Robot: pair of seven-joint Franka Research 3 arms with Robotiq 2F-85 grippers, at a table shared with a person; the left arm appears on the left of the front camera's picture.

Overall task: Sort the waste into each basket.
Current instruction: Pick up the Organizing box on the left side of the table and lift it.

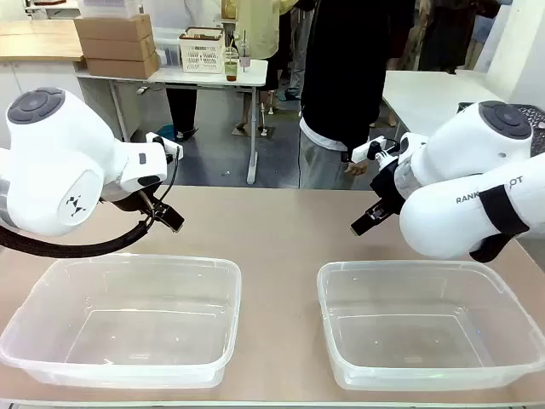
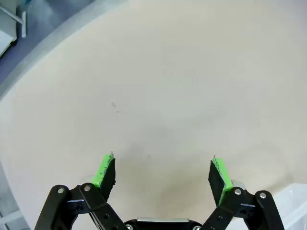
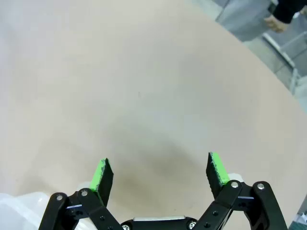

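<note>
Two clear plastic tubs serve as the baskets: the left basket (image 1: 128, 271) and the right basket (image 1: 426, 274) sit side by side at the table's near edge, and both hold nothing. My left gripper (image 1: 169, 218) hovers over bare tabletop just behind the left basket. In the left wrist view the left gripper (image 2: 163, 172) is open, its green pads (image 2: 106, 168) wide apart with nothing between. My right gripper (image 1: 366, 223) hangs behind the right basket. It is open too in the right wrist view (image 3: 160, 172), over bare table. The waste is out of view.
A person in dark clothes stands at the far edge of the table (image 1: 272, 213), one hand (image 1: 358, 167) hanging near my right arm. A corner of a tub (image 2: 298, 207) peeks into the left wrist view. A second table with boxes stands farther back.
</note>
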